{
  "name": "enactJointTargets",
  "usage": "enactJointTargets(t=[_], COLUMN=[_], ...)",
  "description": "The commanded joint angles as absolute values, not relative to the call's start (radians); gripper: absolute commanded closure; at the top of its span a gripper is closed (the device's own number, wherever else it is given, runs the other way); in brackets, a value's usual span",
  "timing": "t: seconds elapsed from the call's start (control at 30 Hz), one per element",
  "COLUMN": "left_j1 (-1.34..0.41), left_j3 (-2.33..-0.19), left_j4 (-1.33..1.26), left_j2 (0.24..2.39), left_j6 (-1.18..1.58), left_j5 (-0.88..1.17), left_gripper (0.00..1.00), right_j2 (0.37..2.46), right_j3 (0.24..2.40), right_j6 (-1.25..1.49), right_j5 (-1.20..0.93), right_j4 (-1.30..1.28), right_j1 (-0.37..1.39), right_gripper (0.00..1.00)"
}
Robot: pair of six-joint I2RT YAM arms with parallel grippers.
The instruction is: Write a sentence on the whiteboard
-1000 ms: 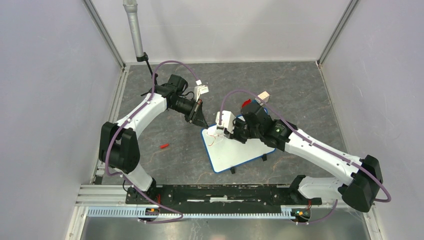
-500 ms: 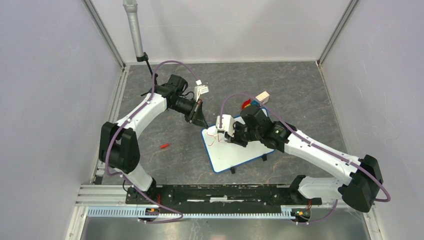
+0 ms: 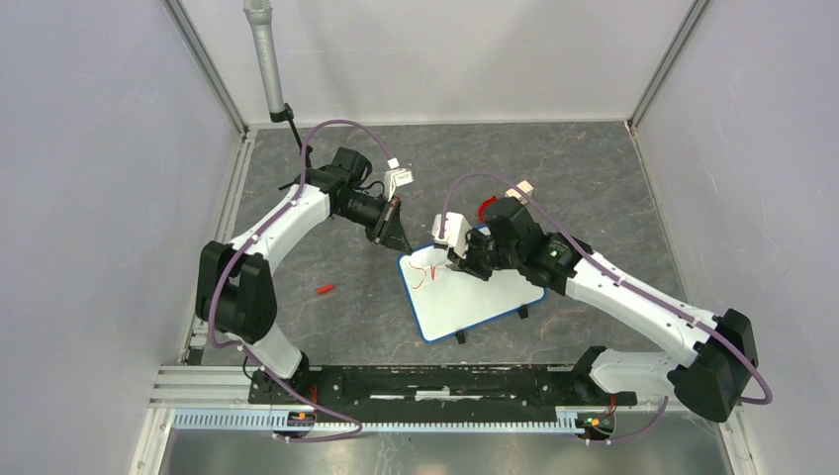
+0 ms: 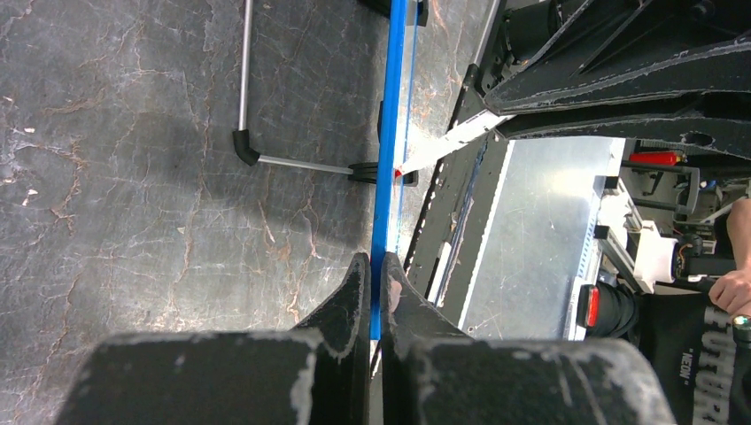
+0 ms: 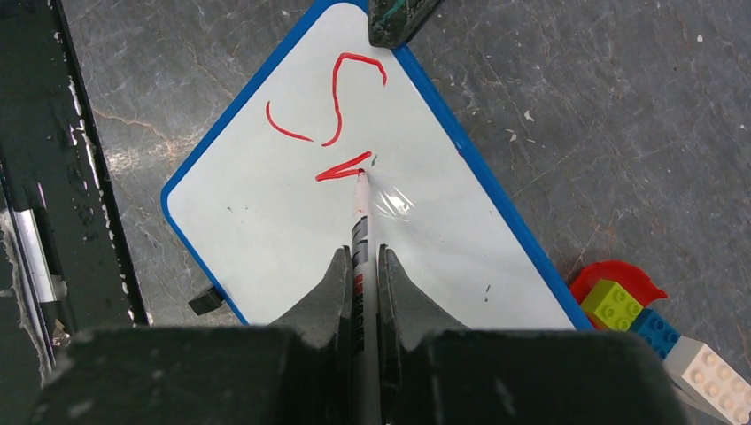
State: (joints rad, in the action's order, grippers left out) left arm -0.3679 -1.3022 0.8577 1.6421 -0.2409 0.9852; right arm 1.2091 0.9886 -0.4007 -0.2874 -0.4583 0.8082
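Nearest me, at the bottom of the overhead view, both arm bases sit on the black rail (image 3: 435, 381). Just above it and a little right of centre, the whiteboard (image 3: 480, 302) stands slantwise on the grey stone-patterned table (image 3: 594, 178), propped on its thin wire legs (image 4: 246, 80). A small red piece (image 3: 324, 290) lies alone on the table to the left, well apart from the board.

My right pincer (image 5: 361, 258) reaches in from the lower right and is closed narrow on a marker (image 5: 360, 217), which runs straight up the middle of that wrist view. The marker's red tip touches the white surface at the end of a short slanted stroke. The red writing (image 5: 336, 97) amounts to a large S near the board's upper corner, with two strokes joined in a narrow V below it.

My left pincer (image 4: 374, 266) comes in from the upper left of the overhead view and is pinched on the board's blue rim at its far left corner. In its own wrist view the rim runs up the frame edge-on between the two fingers.

Beyond the board, some toy bricks (image 5: 620, 305) in lime, blue and white sit with a red piece just beside the far edge, at the lower right of the right wrist view. Farthest off, a grey pole (image 3: 263, 59) stands at the upper left by the back wall.
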Motion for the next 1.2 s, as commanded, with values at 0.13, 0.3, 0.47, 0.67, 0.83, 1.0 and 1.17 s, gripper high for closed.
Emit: enactJointTargets(t=[0.13, 0.3, 0.47, 0.67, 0.83, 1.0, 1.17], left_j1=[-0.369, -0.37, -0.369, -0.369, -0.37, -0.37, -0.37], left_j3=[-1.305, -1.304, -1.304, -1.3, -1.299, -1.3, -1.301], left_j4=[0.853, 0.853, 0.854, 0.853, 0.853, 0.853, 0.853], left_j2=[1.643, 1.64, 1.641, 1.637, 1.636, 1.635, 1.638], left_j6=[-0.272, -0.273, -0.272, -0.274, -0.276, -0.275, -0.274], left_j5=[0.985, 0.983, 0.983, 0.983, 0.983, 0.985, 0.984], left_gripper=[0.98, 0.97, 0.98, 0.98, 0.98, 0.98, 0.98], right_j2=[1.2, 1.184, 1.18, 1.186, 1.189, 1.19, 1.194], right_j3=[0.996, 0.969, 0.953, 0.939, 0.935, 0.967, 1.006], right_j6=[-0.413, -0.423, -0.426, -0.434, -0.436, -0.424, -0.406], right_j5=[-0.24, -0.241, -0.269, -0.288, -0.298, -0.294, -0.278], right_j4=[-0.437, -0.455, -0.47, -0.484, -0.486, -0.47, -0.446], right_j1=[0.788, 0.787, 0.787, 0.791, 0.797, 0.797, 0.791], right_gripper=[1.0, 1.0, 1.0, 1.0, 1.0, 1.0, 1.0])
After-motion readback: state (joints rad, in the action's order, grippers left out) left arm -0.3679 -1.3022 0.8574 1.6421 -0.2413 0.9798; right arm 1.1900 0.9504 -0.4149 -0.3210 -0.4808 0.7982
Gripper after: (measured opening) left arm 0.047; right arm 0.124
